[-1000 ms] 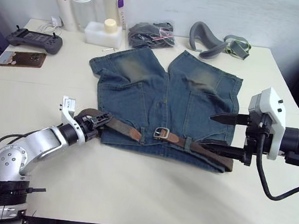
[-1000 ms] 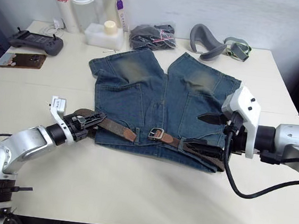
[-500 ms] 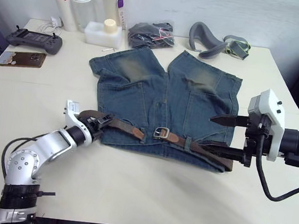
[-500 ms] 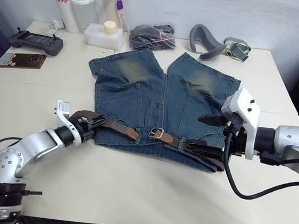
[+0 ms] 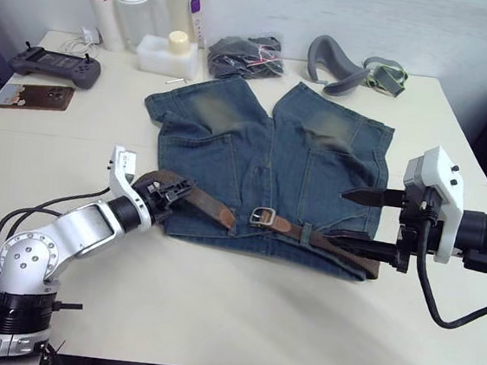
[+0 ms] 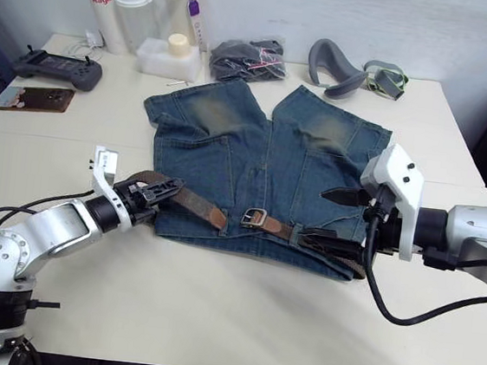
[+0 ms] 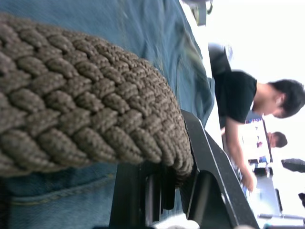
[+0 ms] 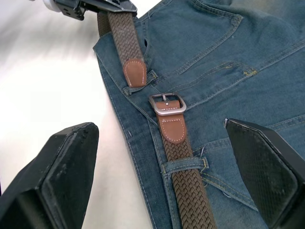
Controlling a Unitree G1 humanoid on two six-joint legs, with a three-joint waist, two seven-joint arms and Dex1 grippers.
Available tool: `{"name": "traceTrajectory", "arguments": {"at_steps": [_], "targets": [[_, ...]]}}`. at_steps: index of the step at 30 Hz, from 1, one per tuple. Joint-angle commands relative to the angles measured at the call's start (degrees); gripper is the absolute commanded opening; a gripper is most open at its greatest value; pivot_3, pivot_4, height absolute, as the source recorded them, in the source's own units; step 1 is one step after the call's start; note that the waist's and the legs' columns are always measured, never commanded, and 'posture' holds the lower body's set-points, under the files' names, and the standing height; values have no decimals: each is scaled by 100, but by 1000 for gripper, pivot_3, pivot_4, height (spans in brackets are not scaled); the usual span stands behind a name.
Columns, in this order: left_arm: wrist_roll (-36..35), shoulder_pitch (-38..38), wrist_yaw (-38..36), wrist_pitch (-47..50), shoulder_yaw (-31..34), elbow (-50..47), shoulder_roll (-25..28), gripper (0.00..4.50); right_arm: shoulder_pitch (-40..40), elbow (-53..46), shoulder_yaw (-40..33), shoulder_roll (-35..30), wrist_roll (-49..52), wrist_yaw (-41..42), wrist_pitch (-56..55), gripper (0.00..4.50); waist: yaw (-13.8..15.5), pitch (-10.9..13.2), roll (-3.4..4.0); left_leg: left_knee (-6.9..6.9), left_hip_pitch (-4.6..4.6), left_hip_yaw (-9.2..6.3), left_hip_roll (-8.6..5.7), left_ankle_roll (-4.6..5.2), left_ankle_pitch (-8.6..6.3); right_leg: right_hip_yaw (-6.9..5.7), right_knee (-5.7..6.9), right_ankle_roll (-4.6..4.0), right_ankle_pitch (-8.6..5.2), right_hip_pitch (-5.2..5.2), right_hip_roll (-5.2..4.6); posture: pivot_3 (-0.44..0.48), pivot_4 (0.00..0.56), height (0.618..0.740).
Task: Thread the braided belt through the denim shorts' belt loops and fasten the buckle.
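Left claw [image 5: 170, 194] clamped on braided belt [image 8: 125, 40] (dark-brown weave, tan tip), right claw [image 5: 363, 219] agape, buckle unfastened

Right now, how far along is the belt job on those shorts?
Done: the braided belt runs along the waistband of the denim shorts and passes under a belt loop below the buckle. In hand: the left gripper is shut on the belt's free end, whose tan tip lies short of the buckle. The right gripper is open. Left: fastening the buckle.

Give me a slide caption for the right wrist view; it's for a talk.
Open right end effector above denim shorts; braided belt through loops, buckle unfastened.
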Motion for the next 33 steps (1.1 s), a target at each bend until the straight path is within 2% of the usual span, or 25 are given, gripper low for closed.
{"name": "traceTrajectory", "arguments": {"at_steps": [1, 9, 20, 26, 33], "targets": [[346, -81, -434, 181, 54, -121, 314, 0, -16, -81, -150, -90, 42, -5, -33, 4491, 2, 0, 0, -1, 1, 0, -1, -1, 1, -1, 1, -1, 0, -1, 2, 0, 150, 740], [615, -311, -820, 496, 73, 48, 704, 0, -9, -74, -117, -85, 20, -6, -46, 4491, 7, 0, 0, -3, -4, 1, -2, 2, -1, 0, 0, -3, -2, -5, -3, 0, 150, 740], [1074, -540, -576, 698, 25, 297, 775, 0, -5, -87, -59, -57, -57, -25, -95, 4491, 6, 0, 0, -3, -6, 3, 1, 0, 0, 0, 3, -3, -1, -12, -7, 0, 150, 740], [975, -755, -171, 1027, -136, 450, 742, 0, 27, -56, -68, -16, -92, -59, -106, 4491, 6, 0, 0, -3, -7, 2, 1, 1, 0, 0, 4, -2, -1, -13, -8, 0, 150, 740], [723, -1095, 587, 964, -218, 447, 385, 0, 97, -104, -87, -22, -132, -109, -100, 4491, 11, 0, 0, 1, -10, 1, 0, 0, 0, 0, 7, 0, 0, -14, -7, 0, 150, 740]]}}
